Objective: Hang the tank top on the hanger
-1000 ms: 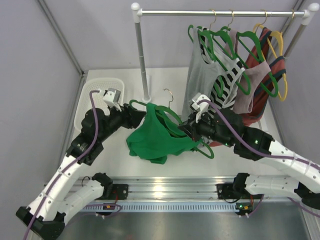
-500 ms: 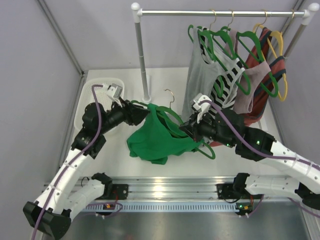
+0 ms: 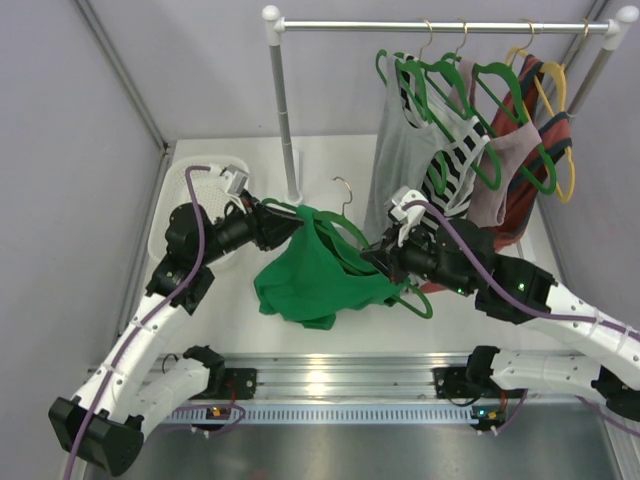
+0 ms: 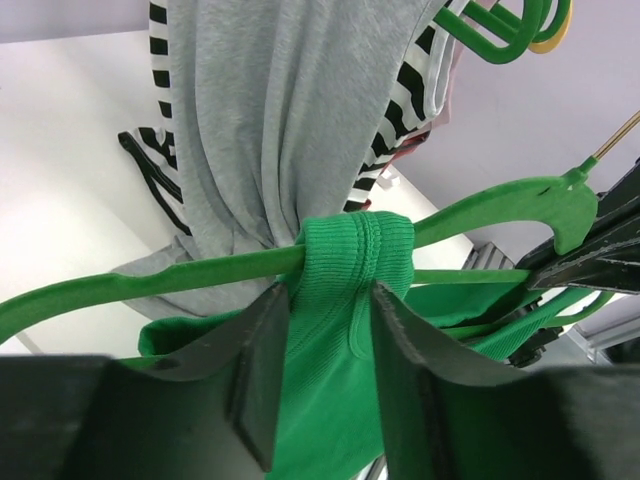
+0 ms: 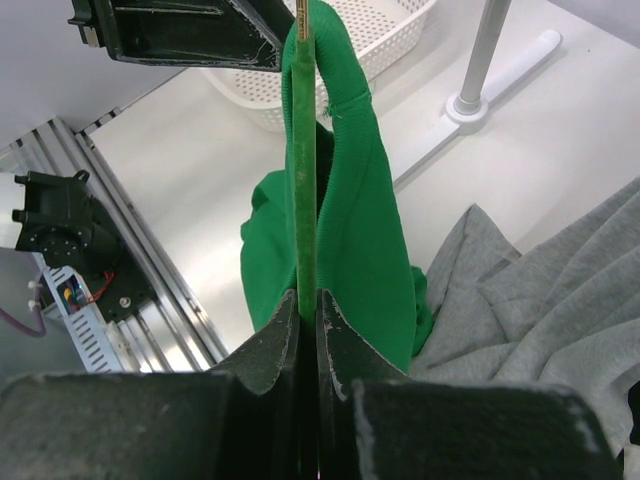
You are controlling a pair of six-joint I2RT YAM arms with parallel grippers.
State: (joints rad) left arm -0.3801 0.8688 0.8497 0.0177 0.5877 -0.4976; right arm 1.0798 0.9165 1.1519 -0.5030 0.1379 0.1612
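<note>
The bright green tank top (image 3: pixel 315 280) hangs bunched over the table from the thin green hanger (image 3: pixel 415 300), whose metal hook points to the back. My left gripper (image 3: pixel 285 222) is at the hanger's left end. In the left wrist view one strap (image 4: pixel 355 250) is looped over the hanger's arm (image 4: pixel 180 275), and my left gripper (image 4: pixel 322 300) is closing on the fabric just below it. My right gripper (image 3: pixel 375 260) is shut on the hanger's upper arm, right of the hook. In the right wrist view it (image 5: pixel 308 305) clamps the thin arm (image 5: pixel 305 150), with the top (image 5: pixel 365 230) draped beside it.
A white basket (image 3: pixel 205 180) sits at the back left. The rack's pole (image 3: pixel 285 110) stands behind the left gripper. A grey tank top (image 3: pixel 405 150), a striped top (image 3: pixel 450 170), green hangers and yellow hangers (image 3: pixel 555 100) hang on the rail at the back right, close behind the right arm.
My left arm's wrist and elbow have swung rightward and turned, while its gripper stayed at the strap on the hanger's left end. The right arm and hanger have barely moved.
</note>
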